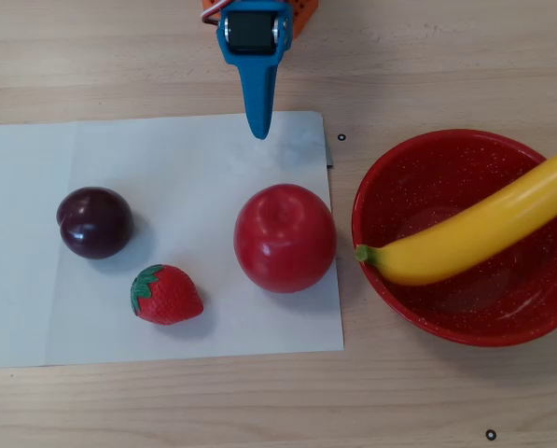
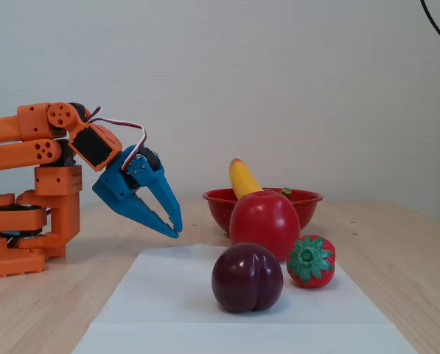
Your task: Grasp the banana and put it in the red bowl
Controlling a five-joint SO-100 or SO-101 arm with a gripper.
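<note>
**Banana lies across the red bowl, gripper empty and apart**

The banana (image 1: 474, 233) rests inside the red bowl (image 1: 399, 299), its green stem tip on the bowl's left rim in the overhead view, its far end cut off by the picture's right edge. In the fixed view only the banana's raised end (image 2: 240, 177) and green stem tip show above the bowl (image 2: 217, 200); the apple (image 2: 264, 223) hides the rest. The apple stands on the white paper (image 1: 185, 317) just beside the bowl, with the strawberry (image 1: 166, 295) and plum (image 1: 94, 222) farther left. The orange arm (image 2: 28, 144) is folded low, the blue gripper (image 2: 177, 231) pointing down at the paper's edge, fingers nearly closed, holding nothing.
</note>
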